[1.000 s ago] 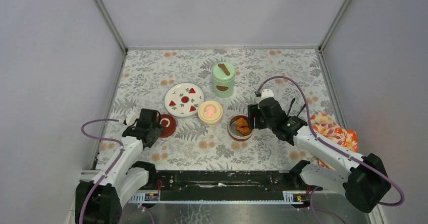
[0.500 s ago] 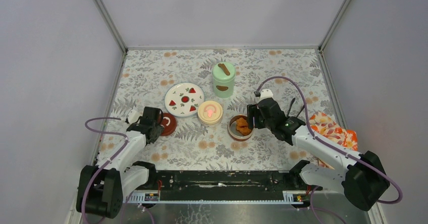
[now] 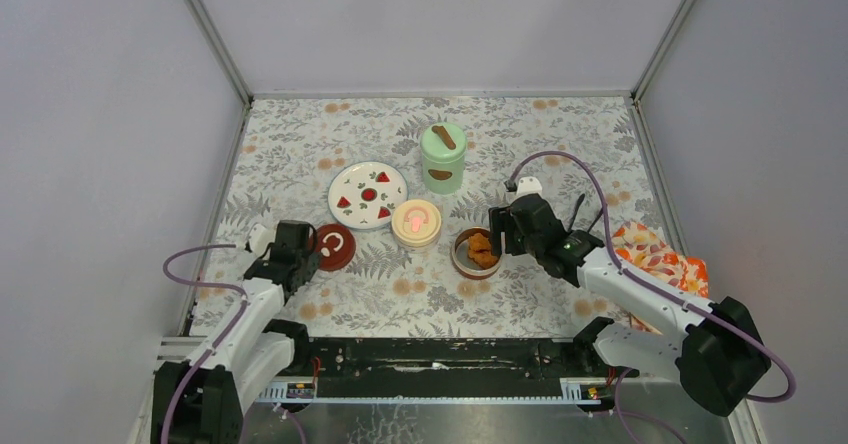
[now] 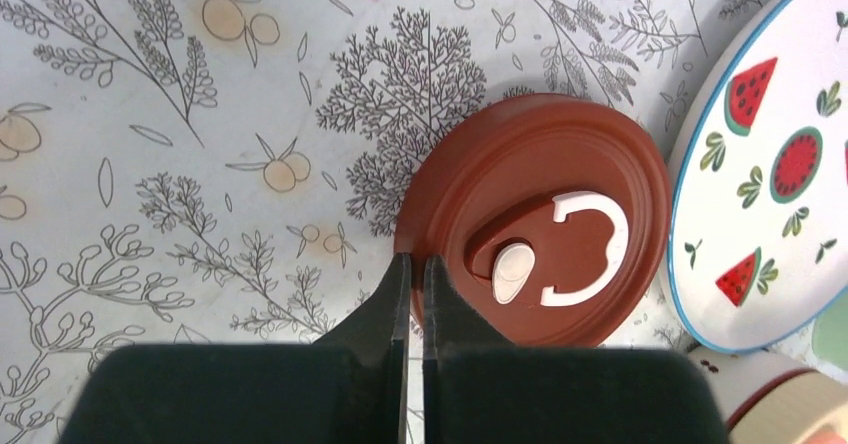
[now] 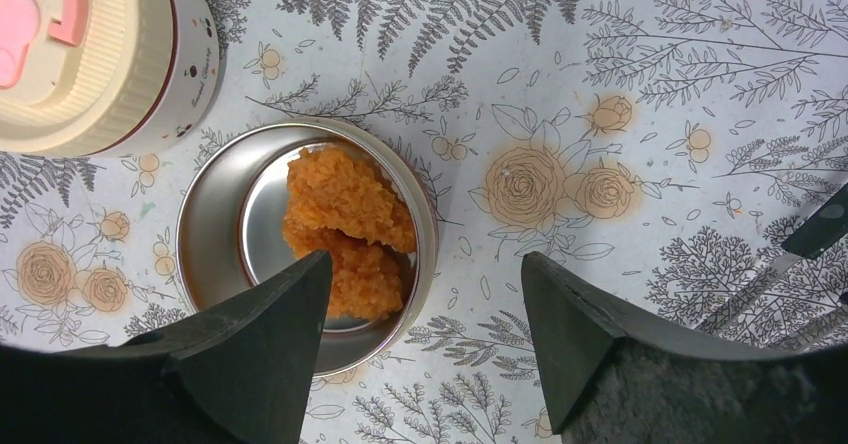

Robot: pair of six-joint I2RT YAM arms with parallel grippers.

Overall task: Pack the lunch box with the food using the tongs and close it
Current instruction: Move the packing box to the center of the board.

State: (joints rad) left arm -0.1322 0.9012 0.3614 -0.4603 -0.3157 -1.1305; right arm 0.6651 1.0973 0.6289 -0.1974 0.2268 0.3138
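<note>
The dark-red lid point(image 4: 560, 179) lies flat on the table left of the plate. My left gripper point(image 4: 415, 261) is shut with its tips at the lid's near-left rim; in the top view the left gripper point(image 3: 311, 251) sits just left of the lid point(image 3: 335, 247). An open steel bowl point(image 5: 205, 254) holds orange fried chunks point(image 5: 345, 204). My right gripper point(image 5: 425, 259) is open and empty, one finger over the bowl, the other over the table. Behind stands the mint-green jar point(image 3: 443, 157), lid on. Slim dark tongs point(image 3: 579, 210) lie behind the right arm.
A cream-lidded bowl point(image 3: 416, 222) stands between the plate point(image 3: 367, 195) and the open bowl point(image 3: 476, 253). An orange patterned cloth point(image 3: 660, 254) lies at the right edge. Grey walls enclose the table on three sides.
My left gripper has closed from open to shut and drawn back a little beside the dark-red lid. The right gripper has opened slightly wider over the bowl.
</note>
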